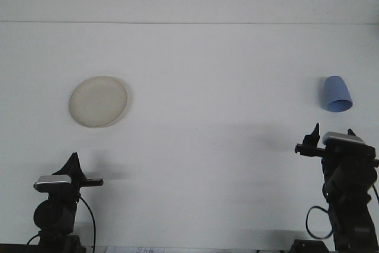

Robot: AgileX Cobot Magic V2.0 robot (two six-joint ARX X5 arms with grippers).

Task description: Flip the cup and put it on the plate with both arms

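The cup [337, 94] lay on its side at the far right of the table [207, 87], so it needed flipping before placement. The right gripper [333, 130] was raised just near of the cup, apart from it, its two tips spread and empty, apparently lined up for a grasp. The plate [98, 101] lay far left, well apart. The left gripper [73, 161] sat parked near left; its opening could not be told.

Blue cup [337, 94] on its side far right; cream plate [98, 101] left.
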